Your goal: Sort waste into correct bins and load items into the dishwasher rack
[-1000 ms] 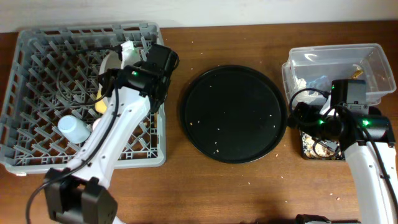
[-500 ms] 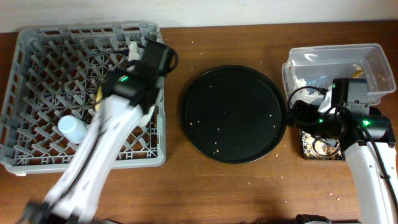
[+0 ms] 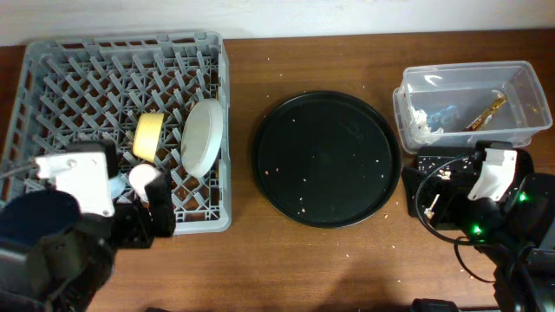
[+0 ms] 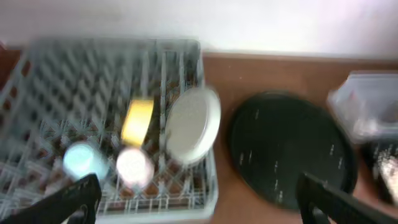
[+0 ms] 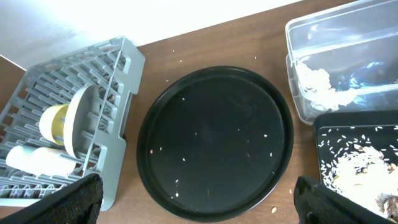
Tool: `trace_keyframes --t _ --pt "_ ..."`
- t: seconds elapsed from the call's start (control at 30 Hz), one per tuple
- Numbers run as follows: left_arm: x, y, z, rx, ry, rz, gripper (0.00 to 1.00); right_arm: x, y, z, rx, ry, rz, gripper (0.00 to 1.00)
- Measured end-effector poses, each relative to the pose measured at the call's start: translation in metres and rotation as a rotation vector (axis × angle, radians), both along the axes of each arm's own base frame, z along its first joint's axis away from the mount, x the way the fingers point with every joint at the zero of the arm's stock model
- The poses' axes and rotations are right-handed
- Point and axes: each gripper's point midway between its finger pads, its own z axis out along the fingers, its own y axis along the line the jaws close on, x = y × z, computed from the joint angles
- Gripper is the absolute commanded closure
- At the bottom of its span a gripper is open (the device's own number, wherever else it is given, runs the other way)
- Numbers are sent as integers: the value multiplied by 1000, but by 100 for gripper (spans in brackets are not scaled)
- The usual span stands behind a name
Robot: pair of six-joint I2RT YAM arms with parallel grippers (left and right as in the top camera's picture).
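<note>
The brown wooden desk (image 3: pixel 347 260) has small crumbs on it. Nearest, the left claw (image 4: pixel 198 186) is spread wide and holds nothing. The right claw (image 5: pixel 198 186) is spread wide and empty too. In the near part of the grey dishwasher rack (image 3: pixel 87 78) sit the blue cup (image 4: pixel 83 160) and the pink cup (image 4: pixel 135 167), side by side. Just behind them, the yellow bowl (image 3: pixel 148 135) and the white plate (image 3: pixel 202 136) stand on their edges. The big round black tray (image 3: pixel 325 159) lies in the middle of the desk. On the right, the shallow black tray (image 5: pixel 323 155) holds food scraps (image 5: pixel 360 168). Behind it, the clear tub (image 3: pixel 529 91) holds white tissue (image 3: pixel 421 121) and a gold-brown strip (image 3: pixel 486 108).
</note>
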Motion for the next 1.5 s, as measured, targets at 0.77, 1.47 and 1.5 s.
trace_keyframes --t 0.77,1.47,1.5 --pt "-55 16 -63 100 336 -2 1 16 -14 -141 -374 -613 -11 2" --pt "28 21 -17 68 -73 107 1 17 -15 -150 -376 -598 -15 2" --pt "43 23 -25 66 -123 116 1 17 -15 -150 -376 -597 -15 2"
